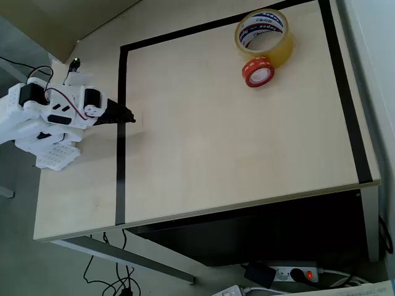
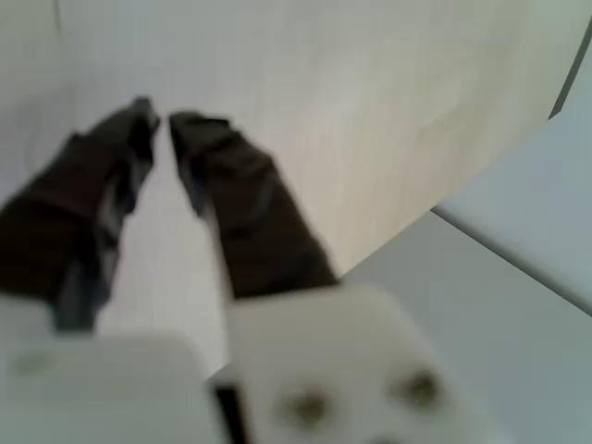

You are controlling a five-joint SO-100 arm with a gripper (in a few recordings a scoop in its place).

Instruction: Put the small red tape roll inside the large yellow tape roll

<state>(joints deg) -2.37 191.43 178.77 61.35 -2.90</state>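
Beside the large yellow tape roll (image 1: pixel 264 36), touching, the small red tape roll (image 1: pixel 258 72)

Red roll (image 1: pixel 258 73), amber roll (image 1: pixel 264 37) with blue-red lettering, black-taped beige table (image 1: pixel 234 142), black end effector (image 1: pixel 128 117)

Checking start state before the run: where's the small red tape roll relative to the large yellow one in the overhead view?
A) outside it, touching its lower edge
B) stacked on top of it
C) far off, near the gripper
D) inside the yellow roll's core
A: in the overhead view the small red tape roll lies tilted against the lower edge of the large yellow tape roll, whose core holds nothing.
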